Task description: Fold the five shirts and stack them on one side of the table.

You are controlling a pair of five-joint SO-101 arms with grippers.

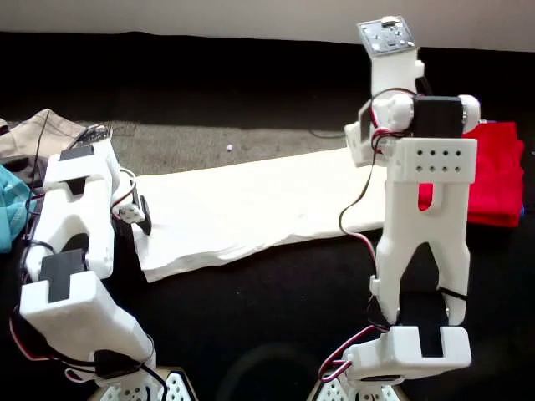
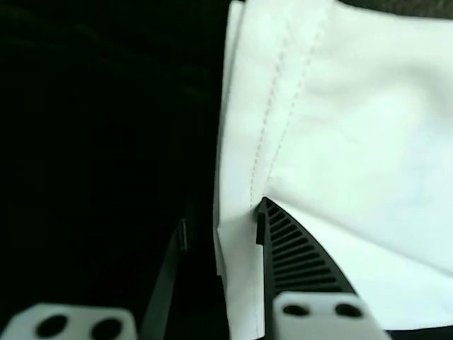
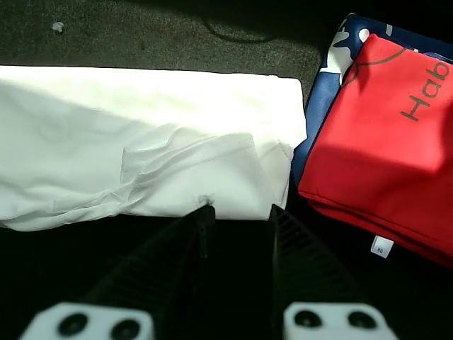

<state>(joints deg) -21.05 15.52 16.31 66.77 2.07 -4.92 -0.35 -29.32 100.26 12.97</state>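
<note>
My left tool (image 2: pixel 223 216) sits at the left end of the white shirt (image 1: pixel 251 205). It is about half open on the stitched hem, and a strip of cloth lies between the ribbed finger (image 2: pixel 297 258) and the thin dark one. Folds in the cloth run toward that spot. From above, the same tool (image 1: pixel 138 219) is right at the shirt's left edge.

The white shirt lies as a long band across the dark counter (image 1: pixel 267 292), and its right end passes behind my right arm.

My right tool (image 3: pixel 241 216) hangs over the near edge of the white shirt's right end. It is moderately open with nothing in it, and its tips are just at the hem, where a small flap of cloth is doubled over.

Just to the right of the white shirt a folded red shirt (image 3: pixel 382 156) rests on a folded blue shirt (image 3: pixel 340 49). Beyond the white shirt's left end, near my left arm, lie a tan garment (image 1: pixel 42 134) and a teal one (image 1: pixel 8 209), both loose and unfolded.
</note>
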